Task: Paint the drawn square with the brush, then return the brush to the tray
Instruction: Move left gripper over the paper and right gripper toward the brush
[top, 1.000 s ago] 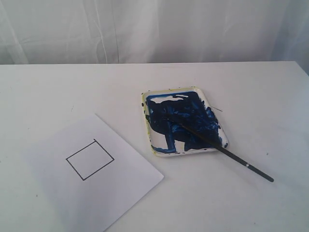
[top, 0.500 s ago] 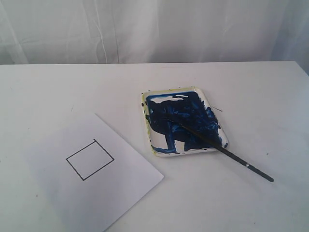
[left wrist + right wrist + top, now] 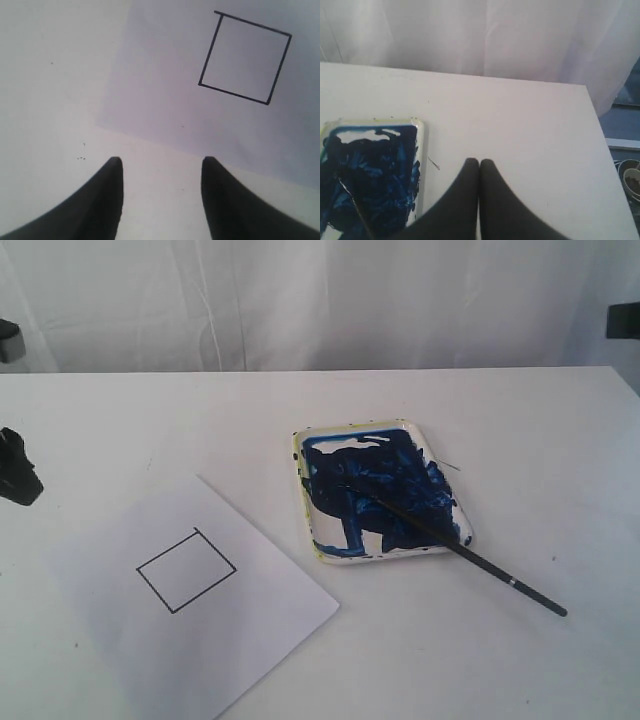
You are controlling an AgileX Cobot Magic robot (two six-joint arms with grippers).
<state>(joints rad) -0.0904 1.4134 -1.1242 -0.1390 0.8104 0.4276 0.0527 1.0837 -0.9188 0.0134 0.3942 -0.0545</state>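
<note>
The drawn square (image 3: 186, 571) (image 3: 245, 57) is a tilted black outline with a plain white inside, on a white paper sheet (image 3: 250, 640). The tray (image 3: 360, 426) (image 3: 421, 165), smeared with dark blue paint, lies to the sheet's right. The brush (image 3: 480, 562) (image 3: 355, 205) rests with its tip in the tray, and its handle sticks out over the near right rim onto the table. My left gripper (image 3: 20, 480) (image 3: 161, 162) is open and empty at the table's left edge, short of the sheet. My right gripper (image 3: 479, 162) is shut and empty, over bare table beside the tray.
A white curtain (image 3: 320, 300) hangs behind the white table (image 3: 540, 440). A dark part of the right arm (image 3: 624, 320) shows at the exterior view's upper right edge. The table's far right corner (image 3: 584, 87) drops off toward some clutter (image 3: 631, 177).
The left gripper has come into the exterior view at the left edge, and a dark arm part has appeared at the upper right. Sheet, tray and brush have not moved.
</note>
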